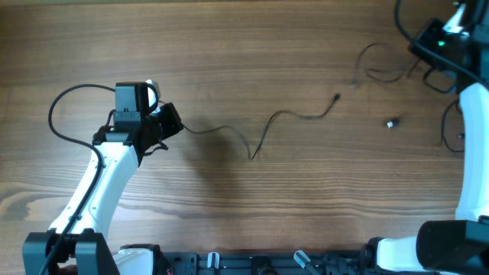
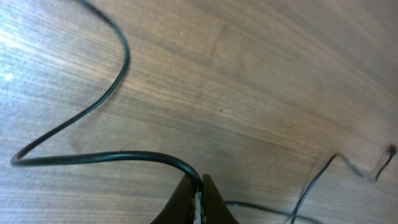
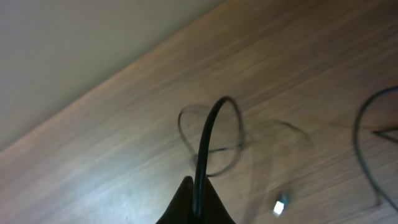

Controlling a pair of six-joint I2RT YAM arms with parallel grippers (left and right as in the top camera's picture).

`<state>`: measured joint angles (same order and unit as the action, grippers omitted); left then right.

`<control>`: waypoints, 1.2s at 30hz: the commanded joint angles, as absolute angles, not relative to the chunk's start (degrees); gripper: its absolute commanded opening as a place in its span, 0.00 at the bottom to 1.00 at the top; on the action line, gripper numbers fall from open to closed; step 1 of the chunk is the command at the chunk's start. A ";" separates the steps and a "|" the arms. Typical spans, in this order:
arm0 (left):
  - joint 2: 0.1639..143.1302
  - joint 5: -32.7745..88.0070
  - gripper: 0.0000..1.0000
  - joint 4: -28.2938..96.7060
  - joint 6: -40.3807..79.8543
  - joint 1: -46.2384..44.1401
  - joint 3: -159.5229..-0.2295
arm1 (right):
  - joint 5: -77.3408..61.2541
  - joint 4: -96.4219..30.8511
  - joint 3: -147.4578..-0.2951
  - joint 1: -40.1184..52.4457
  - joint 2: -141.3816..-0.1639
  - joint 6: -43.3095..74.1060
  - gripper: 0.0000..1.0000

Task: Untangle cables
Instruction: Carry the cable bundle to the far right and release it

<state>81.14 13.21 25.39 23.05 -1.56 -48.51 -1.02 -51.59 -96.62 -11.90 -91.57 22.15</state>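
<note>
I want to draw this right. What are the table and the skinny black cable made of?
The table looks like wood or wood-look laminate, matte: brown grain streaks run along it. The cable seems plastic-coated, black, faintly shiny: it bends in soft curves.

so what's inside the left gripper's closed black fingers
A thin black cable is pinched in the left gripper, trailing out over the wooden table. The stretch between the fingers is hidden.
</note>
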 commanded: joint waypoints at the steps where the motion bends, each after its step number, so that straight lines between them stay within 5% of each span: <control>1: 80.36 11.90 0.04 27.35 23.20 -1.76 -49.52 | -0.86 -50.68 -97.49 -14.92 -90.63 21.04 0.04; 33: 80.36 12.14 0.04 32.32 23.20 -2.50 -49.50 | 5.02 -48.27 -95.64 -35.31 -97.71 22.48 0.05; 34: 80.36 12.14 0.04 32.10 23.20 -2.90 -49.50 | 4.32 -49.23 -95.64 -35.31 -98.65 22.48 0.12; 36: 80.36 12.12 0.04 31.66 23.20 -3.77 -49.50 | 2.13 -50.35 -95.64 -35.31 -99.59 22.48 0.57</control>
<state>81.14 12.62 32.40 23.05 -2.15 -48.53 5.04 -48.88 -96.47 -35.62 -96.64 22.17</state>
